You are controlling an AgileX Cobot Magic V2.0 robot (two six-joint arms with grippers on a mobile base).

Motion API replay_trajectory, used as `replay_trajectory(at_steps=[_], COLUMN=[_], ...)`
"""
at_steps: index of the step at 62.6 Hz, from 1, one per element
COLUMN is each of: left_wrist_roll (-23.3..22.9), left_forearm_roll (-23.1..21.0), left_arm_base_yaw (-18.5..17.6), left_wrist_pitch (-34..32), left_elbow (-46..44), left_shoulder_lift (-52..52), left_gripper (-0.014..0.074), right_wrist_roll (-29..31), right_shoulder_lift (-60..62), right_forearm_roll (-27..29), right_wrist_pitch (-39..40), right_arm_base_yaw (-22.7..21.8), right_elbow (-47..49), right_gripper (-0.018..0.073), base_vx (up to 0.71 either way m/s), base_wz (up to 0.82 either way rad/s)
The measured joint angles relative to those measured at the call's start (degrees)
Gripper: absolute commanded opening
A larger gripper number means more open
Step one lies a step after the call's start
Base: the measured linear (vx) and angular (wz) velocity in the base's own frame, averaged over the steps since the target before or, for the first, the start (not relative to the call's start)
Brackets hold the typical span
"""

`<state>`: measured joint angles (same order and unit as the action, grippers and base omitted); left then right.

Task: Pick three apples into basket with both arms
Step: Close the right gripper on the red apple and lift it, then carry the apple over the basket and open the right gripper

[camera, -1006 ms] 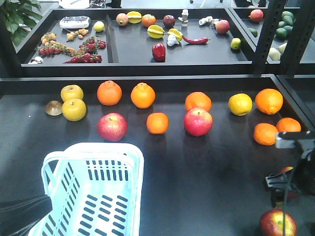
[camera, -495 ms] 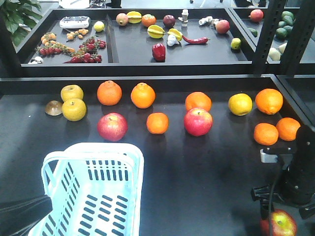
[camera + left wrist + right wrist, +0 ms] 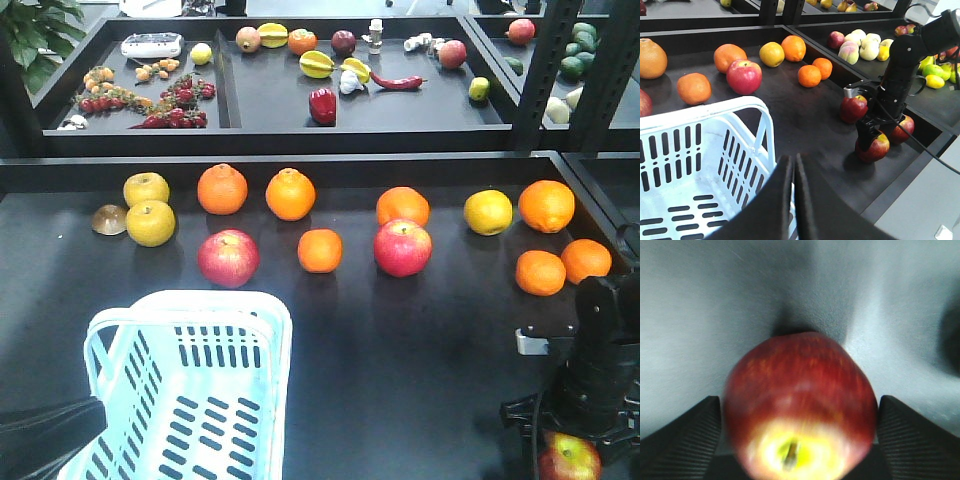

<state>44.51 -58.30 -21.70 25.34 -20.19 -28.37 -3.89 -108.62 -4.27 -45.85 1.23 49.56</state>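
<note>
nearest, the left jaws are narrow, almost pressed together, above the basket (image 3: 715,109) at the near left of the desk (image 3: 400,350). at the near right, the right jaws stand wide, one on each side of a dark red apple (image 3: 800,405) resting on the desk; whether they touch it is too blurred to tell. a second dark apple (image 3: 854,107) and a third dark apple (image 3: 901,131) lie just beside it. farther back lie pink-red apples (image 3: 228,258) and oranges (image 3: 320,250).

basket (image 3: 190,300) front left, apple (image 3: 570,460) between fingers (image 3: 685,432) front right, oranges (image 3: 320,250) behind
</note>
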Motion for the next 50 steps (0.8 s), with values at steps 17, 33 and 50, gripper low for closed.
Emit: replay_trajectory(at_steps=[17,33,50], left_wrist_roll=[0.0,0.0,0.0], left_forearm_roll=[0.0,0.0,0.0], left_arm_base_yaw=[0.0,0.0,0.0], left_wrist_pitch=[0.1,0.1,0.0], left_elbow=[0.0,0.0,0.0], left_shoulder_lift=[0.0,0.0,0.0], left_gripper=[-0.0006,-0.0006,-0.0006], right_wrist_roll=[0.1,9.5,36.8], right_shoulder_lift=[0.3,12.6,28.0], right_forearm_roll=[0.0,8.4,41.1], right_wrist_pitch=[0.1,-0.2,-5.9], right_arm_base_yaw=[0.0,0.0,4.9], right_elbow=[0.1,0.5,0.8], right_gripper=[0.0237,-0.001,-0.0004], base_vx=[0.0,0.0,0.0], base_wz=[0.0,0.0,0.0])
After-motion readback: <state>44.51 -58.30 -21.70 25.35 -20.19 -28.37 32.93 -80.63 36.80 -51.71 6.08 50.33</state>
